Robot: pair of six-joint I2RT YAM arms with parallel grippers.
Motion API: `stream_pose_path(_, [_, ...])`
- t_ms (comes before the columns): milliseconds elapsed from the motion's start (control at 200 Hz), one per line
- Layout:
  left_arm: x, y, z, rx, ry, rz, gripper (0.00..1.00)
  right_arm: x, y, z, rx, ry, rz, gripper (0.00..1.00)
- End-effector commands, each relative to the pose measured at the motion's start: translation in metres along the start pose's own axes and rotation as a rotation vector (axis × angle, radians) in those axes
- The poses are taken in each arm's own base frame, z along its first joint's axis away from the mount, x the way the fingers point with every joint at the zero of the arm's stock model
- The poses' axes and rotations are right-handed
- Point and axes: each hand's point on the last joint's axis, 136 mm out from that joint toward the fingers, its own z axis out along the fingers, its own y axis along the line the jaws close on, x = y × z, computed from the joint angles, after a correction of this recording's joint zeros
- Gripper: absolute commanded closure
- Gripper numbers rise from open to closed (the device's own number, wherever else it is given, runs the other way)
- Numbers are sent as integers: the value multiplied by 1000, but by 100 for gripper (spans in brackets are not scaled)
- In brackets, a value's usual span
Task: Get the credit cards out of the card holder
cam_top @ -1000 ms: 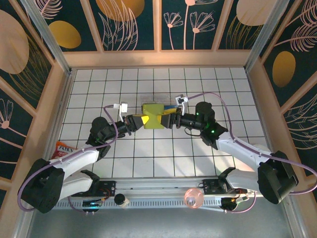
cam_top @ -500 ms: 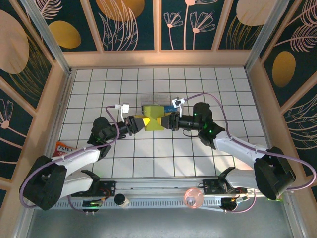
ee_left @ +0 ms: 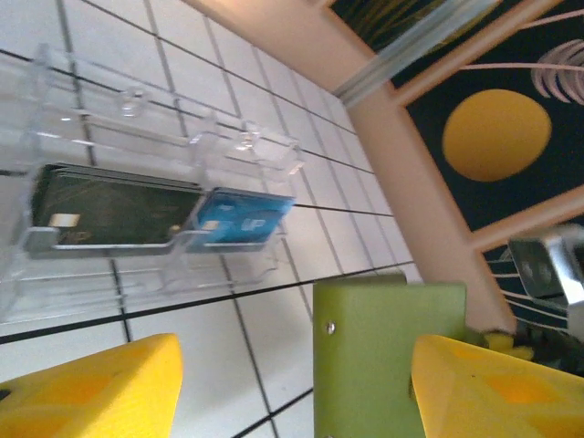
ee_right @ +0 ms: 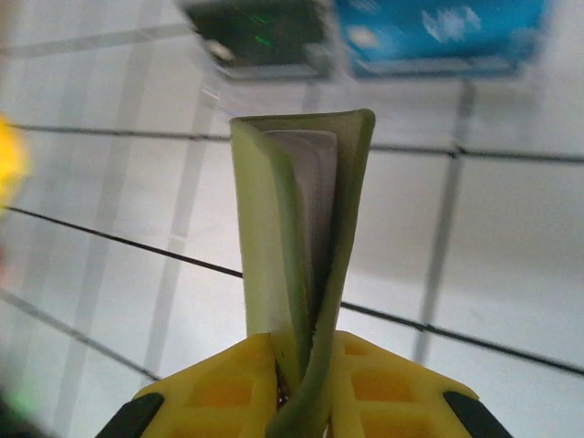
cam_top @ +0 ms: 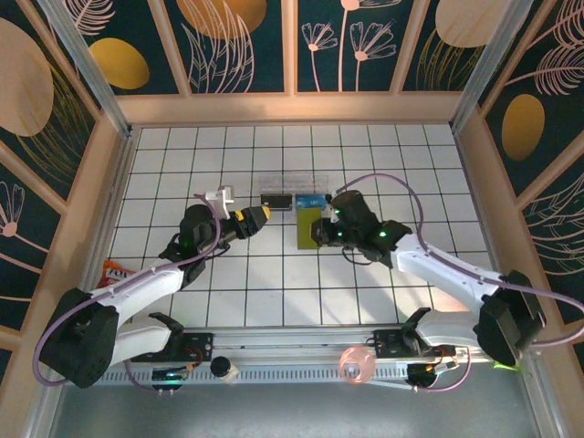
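One card holder (cam_top: 307, 234), olive-green, folded nearly flat, at the centre of the white tiled table (cam_top: 182, 155), pinched between the closed-in jaws of the right gripper (ee_right: 297, 370). One left gripper (cam_top: 258, 215), jaws spread and empty, just left of the holder, apart from it. One clear box (cam_top: 294, 194) just beyond, holding a dark card (ee_left: 114, 217) and a blue card (ee_left: 242, 219).

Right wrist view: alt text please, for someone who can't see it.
The right pincer clamps the olive-green card holder by its near edge, flaps slightly parted. Beyond, blurred, a dark card and a blue card lie side by side against the white tiled table.
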Motion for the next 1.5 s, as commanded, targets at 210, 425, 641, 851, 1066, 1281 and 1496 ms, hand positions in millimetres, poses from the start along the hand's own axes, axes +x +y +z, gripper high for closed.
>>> stream_pose_path(210, [-6,23,-7,-141,-37,32,33,39,-24,31,481,108,-231,84])
stream_pose_path(425, [-6,26,-16,-151,-44,21,30,66,37,83,365,193,-346,42])
stream_pose_path(641, [-4,33,-22,-127,-40,-22,27,55,72,67,160,118,-361,27])
stream_pose_path(851, [-7,32,-23,-134,-44,-1,27,53,32,61,199,117,-351,26])
stream_pose_path(1066, [-5,30,-22,-127,-32,1,26,71,44,80,164,152,-422,22])
stream_pose_path(1281, [2,33,-23,-127,-7,2,26,80,33,91,265,176,-493,22])
stream_pose_path(1496, [5,27,-23,-102,18,20,33,75,28,87,267,135,-448,37])
